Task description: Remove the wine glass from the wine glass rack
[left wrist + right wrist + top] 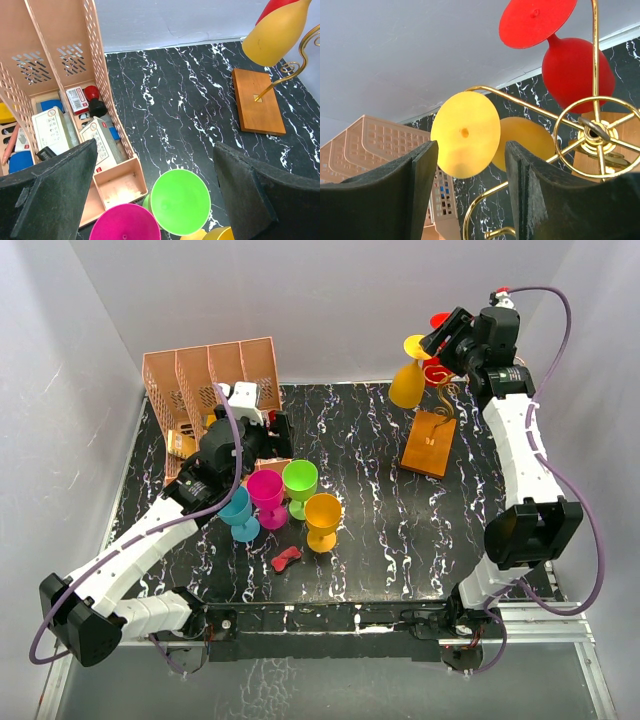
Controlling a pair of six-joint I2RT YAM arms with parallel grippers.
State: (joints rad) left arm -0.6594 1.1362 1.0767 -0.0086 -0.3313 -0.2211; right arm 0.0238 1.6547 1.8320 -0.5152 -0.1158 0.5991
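- Right tool brackets the round foot of the yellow wine glass; its fingers stand apart, and I cannot tell whether they pinch the foot.
- That glass hangs upside down from the wine glass rack, upper right of the top view, beside a red glass.
- Left tool gapes wide, holding nothing, above a green cup and a pink cup on the desk.

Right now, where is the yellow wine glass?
Top view, far right: the yellow wine glass hangs upside down on the wine glass rack, beside the red wine glass.
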